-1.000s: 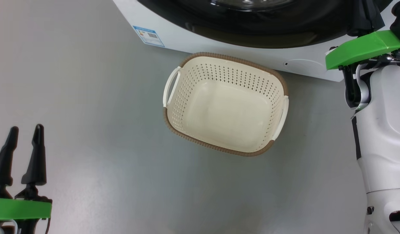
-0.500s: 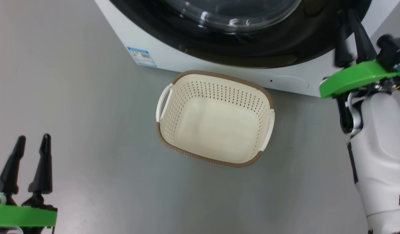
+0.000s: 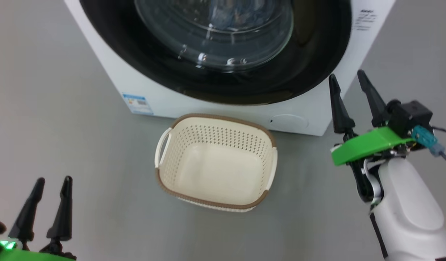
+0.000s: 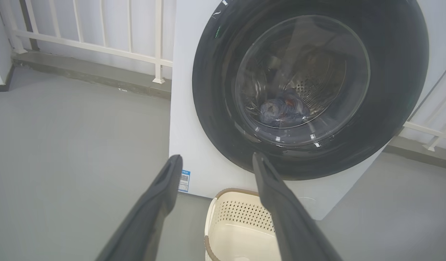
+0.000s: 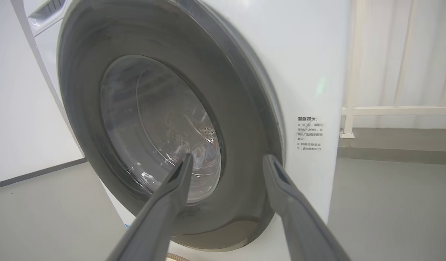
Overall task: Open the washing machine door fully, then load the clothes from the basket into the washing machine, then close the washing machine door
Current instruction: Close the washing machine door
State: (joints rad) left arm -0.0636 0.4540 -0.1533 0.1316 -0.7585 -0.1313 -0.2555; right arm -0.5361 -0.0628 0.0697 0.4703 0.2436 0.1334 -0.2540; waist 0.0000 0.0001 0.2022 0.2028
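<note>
The washing machine door (image 3: 215,36), a glossy black ring round a bulging glass bowl, lies shut against the white washing machine (image 3: 110,83) at twelve o'clock in my head view. Through the glass, in my left wrist view, the clothes (image 4: 282,110) sit as a bluish bundle low in the steel drum (image 4: 317,83). The basket (image 3: 212,117) stands on the floor (image 3: 63,127) just before the machine, at the door's six o'clock, its cream bottom bare. A blue label (image 3: 137,103) sits at the door's seven o'clock.

My right gripper (image 3: 346,74) hovers at three o'clock near the machine's corner, fingers spread, holding nothing. My left gripper (image 3: 53,178) is at seven o'clock, likewise spread and holding nothing.

The floor is smooth matt grey. A white railing (image 4: 157,40) on a grey kerb (image 4: 81,70) runs behind the machine.
</note>
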